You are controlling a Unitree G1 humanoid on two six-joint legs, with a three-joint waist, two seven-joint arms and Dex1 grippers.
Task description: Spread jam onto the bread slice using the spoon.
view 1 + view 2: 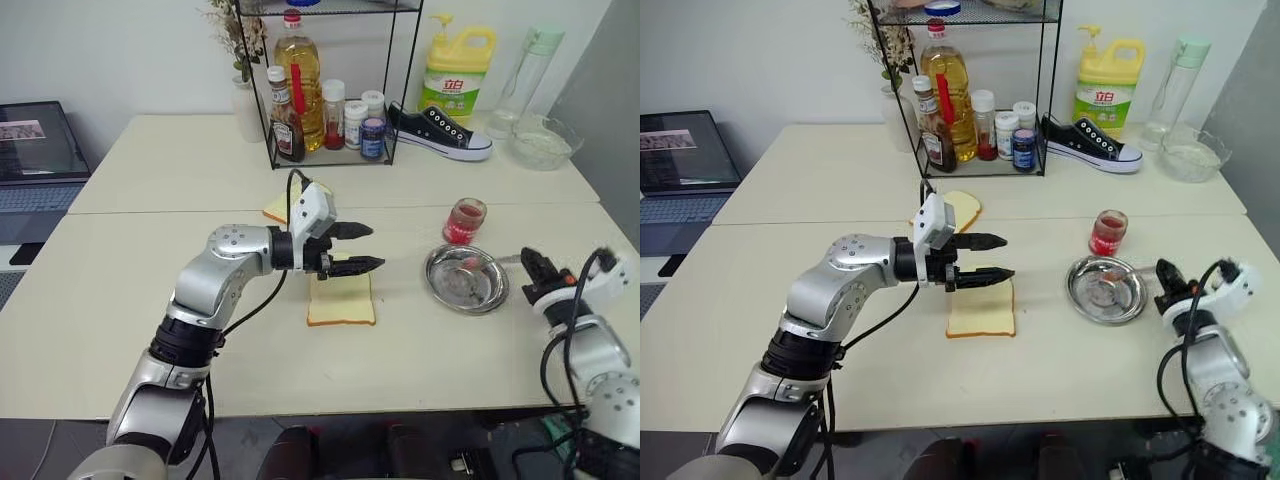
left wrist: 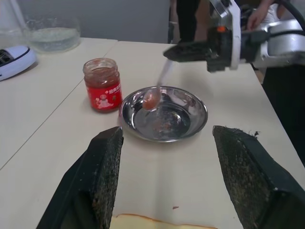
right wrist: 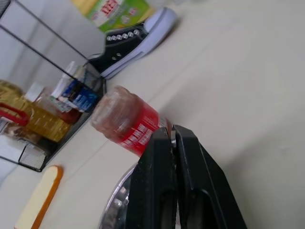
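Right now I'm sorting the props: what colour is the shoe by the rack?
Black with a white sole, clearest in the right eye view.

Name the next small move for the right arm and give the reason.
Probably carry the spoon over to the jam jar. The right gripper is shut on its handle, the red-stained bowl hangs over the steel dish, and the slice near the open left gripper shows no red yet.

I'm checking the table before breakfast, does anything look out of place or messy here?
Yes: a black sneaker lies on the table beside the rack of bottles, odd among food. A second bread slice lies bare on the table behind the left gripper. Nothing looks spilled.
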